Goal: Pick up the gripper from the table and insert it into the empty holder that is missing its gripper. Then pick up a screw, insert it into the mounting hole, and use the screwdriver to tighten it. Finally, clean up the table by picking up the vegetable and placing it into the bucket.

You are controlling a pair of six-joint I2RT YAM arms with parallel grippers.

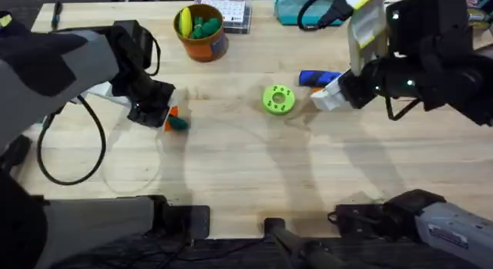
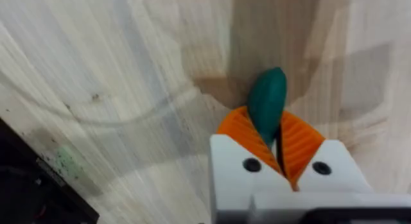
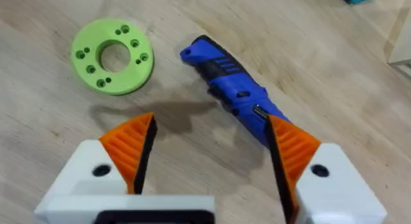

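Observation:
A small dark green vegetable [image 2: 268,103] is pinched between the orange pads of my left gripper [image 2: 277,146], which is shut on it close over the wooden table. From overhead, this gripper [image 1: 171,119] and the vegetable [image 1: 179,124] are at the table's left middle. The orange-brown bucket [image 1: 202,34] with a blue label stands at the back, holding green and yellow toys. My right gripper [image 3: 209,147] is open over bare wood, with the blue screwdriver [image 3: 231,89] lying by one finger. Overhead, the right gripper [image 1: 327,95] is right of centre.
A lime-green disc with holes [image 1: 278,99] lies mid-table, also visible as the disc [image 3: 113,55] in the right wrist view. A clear parts box [image 1: 231,11] and a teal pouch [image 1: 308,8] sit at the back edge. Cables loop at the left.

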